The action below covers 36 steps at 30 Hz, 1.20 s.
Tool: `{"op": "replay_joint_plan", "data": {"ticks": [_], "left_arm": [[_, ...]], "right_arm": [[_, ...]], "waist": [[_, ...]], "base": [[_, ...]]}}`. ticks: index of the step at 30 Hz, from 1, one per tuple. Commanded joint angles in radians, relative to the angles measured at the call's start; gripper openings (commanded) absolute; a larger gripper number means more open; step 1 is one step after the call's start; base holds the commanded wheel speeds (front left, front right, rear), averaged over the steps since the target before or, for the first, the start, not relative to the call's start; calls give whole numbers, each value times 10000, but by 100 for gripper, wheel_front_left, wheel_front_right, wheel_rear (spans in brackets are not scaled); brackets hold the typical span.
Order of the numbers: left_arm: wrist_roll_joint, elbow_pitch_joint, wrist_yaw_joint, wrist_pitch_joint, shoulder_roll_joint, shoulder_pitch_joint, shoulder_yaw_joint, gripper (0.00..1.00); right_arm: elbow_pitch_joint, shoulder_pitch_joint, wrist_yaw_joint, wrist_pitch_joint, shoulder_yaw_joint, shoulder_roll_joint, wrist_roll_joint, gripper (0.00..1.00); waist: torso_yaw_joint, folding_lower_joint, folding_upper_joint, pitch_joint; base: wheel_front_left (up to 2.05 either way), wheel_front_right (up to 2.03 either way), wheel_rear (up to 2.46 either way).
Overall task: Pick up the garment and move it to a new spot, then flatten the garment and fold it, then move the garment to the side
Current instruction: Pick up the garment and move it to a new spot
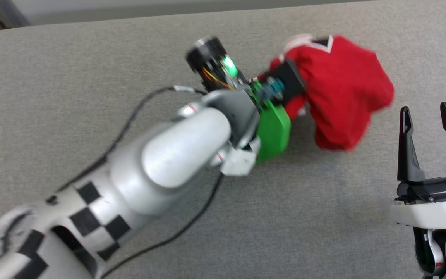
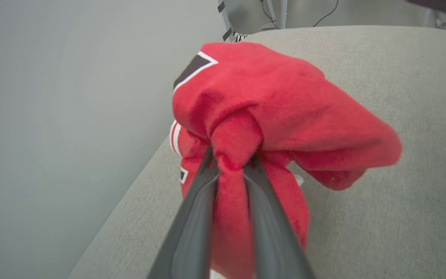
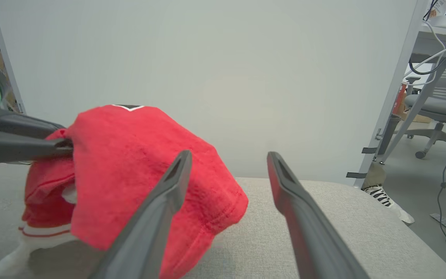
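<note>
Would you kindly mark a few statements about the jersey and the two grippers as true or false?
1. The left gripper is shut on a pinch of the garment. True.
2. The right gripper grips the garment as well. False: its jaws stand open and empty, off to the side of the garment.
3. The garment lies spread flat. False: it is crumpled in a bunch, gathered at the left gripper.
4. The surface under the garment is grey fabric. True.
</note>
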Motion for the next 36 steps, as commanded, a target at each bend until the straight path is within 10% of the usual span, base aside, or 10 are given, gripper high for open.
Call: {"op": "replay_joint_plan", "data": {"ticks": [1, 13, 14, 15, 26, 36], "left_arm": [[135, 355, -18, -178, -266, 413, -315, 0], [257, 1946, -25, -522, -1680, 2526, -1548, 4], [262, 1987, -25, -712, -1698, 2467, -1549, 83], [280, 2067, -25, -1082, -1717, 2359, -1541, 100], [-34, 1427, 1108, -3657, -1710, 2396, -306, 100], [623, -1098, 3323, -3880, 203, 4466, 2740, 100]], "right_arm": [[-82, 10, -9, -49, -31, 64, -58, 100], [79, -184, -9, -49, 126, 206, -180, 100], [101, -175, -9, -49, 111, 209, -191, 100], [136, -156, -9, -49, 105, 212, -204, 100], [396, 519, -9, -49, 117, 139, -277, 100], [683, 975, -9, -49, 331, 131, -209, 100]], "waist": [[-259, 0, -1, 272], [-221, 0, -1, 614], [-170, 0, -1, 567], [-112, 0, -1, 486], [701, 0, -1, -1012], [1221, 0, -1, -1743]], "base": [[0, 0, 0], [0, 0, 0], [0, 0, 0], [0, 0, 0], [0, 0, 0], [0, 0, 0]]}}
